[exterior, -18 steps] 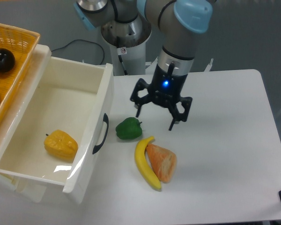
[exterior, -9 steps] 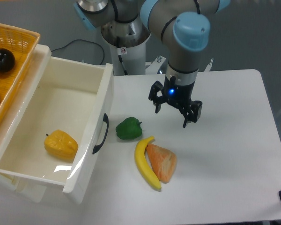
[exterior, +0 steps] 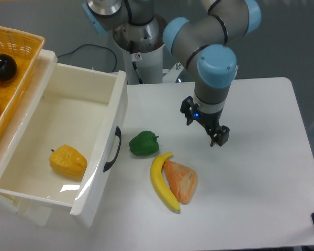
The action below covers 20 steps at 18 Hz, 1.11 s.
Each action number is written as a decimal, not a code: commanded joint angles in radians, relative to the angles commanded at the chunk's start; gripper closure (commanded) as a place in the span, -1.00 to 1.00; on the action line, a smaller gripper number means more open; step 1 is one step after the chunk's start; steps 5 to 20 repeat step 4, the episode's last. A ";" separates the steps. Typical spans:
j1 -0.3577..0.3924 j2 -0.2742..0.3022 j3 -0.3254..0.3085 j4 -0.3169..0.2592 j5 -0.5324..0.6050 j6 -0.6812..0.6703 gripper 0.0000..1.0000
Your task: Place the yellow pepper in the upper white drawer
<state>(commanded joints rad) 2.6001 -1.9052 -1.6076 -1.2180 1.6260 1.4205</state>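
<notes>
The yellow pepper (exterior: 68,162) lies on the floor of the upper white drawer (exterior: 109,112), near its front right part. The drawer is pulled open, its dark curved handle facing the table. My gripper (exterior: 204,129) hangs over the white table to the right of the drawer, well away from the pepper. Its fingers stand apart with nothing between them.
A green pepper (exterior: 143,144) sits just right of the drawer handle. A banana (exterior: 163,183) and an orange croissant-like piece (exterior: 181,181) lie below it. An orange wicker basket (exterior: 13,57) with a black ball (exterior: 2,67) stands at the far left.
My gripper has moved right, away from the green pepper, and turned about its axis, so it now looks narrower. The pepper in the drawer has stayed put.
</notes>
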 joint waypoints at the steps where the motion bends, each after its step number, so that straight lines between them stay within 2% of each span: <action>1: 0.003 -0.003 0.000 0.000 0.000 0.009 -1.00; 20: 0.003 -0.012 0.003 0.000 -0.005 0.015 -1.00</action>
